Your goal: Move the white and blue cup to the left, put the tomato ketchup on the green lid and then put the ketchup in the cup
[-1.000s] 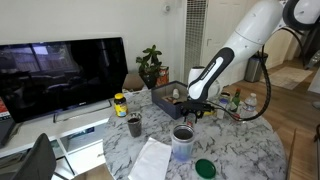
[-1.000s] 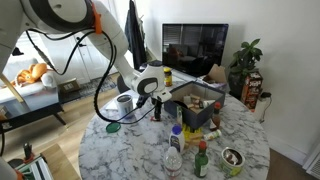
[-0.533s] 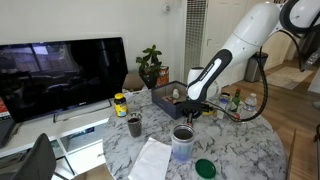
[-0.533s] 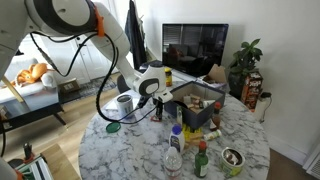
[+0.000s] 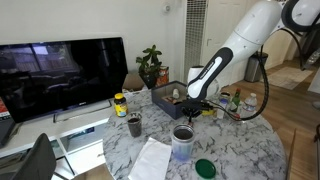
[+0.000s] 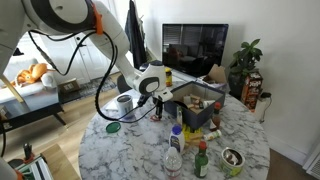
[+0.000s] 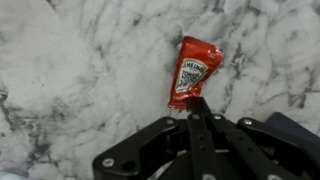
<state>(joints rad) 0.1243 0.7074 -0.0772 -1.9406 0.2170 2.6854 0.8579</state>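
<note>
In the wrist view a red tomato ketchup packet (image 7: 190, 72) lies on the marble table (image 7: 70, 70), just ahead of my gripper (image 7: 197, 108). The jaws are pressed together on the packet's near edge. In both exterior views the gripper (image 5: 190, 110) (image 6: 158, 110) is low over the table, beside the black bin. The white and blue cup (image 5: 183, 142) (image 6: 125, 103) stands upright a short way from it. The flat green lid (image 5: 205, 167) (image 6: 113, 127) lies on the table next to the cup. The packet shows only as a small red bit at the fingertips in the exterior views.
A black bin (image 5: 168, 98) (image 6: 195, 100) full of items stands by the gripper. A small dark grey cup (image 5: 134, 125), a yellow jar (image 5: 120, 104) and white paper (image 5: 152, 160) are on the table. Bottles (image 6: 175, 150) stand at one edge.
The jaws have come together on the ketchup packet's edge. The arm has barely shifted, and the cup and lid have not moved.
</note>
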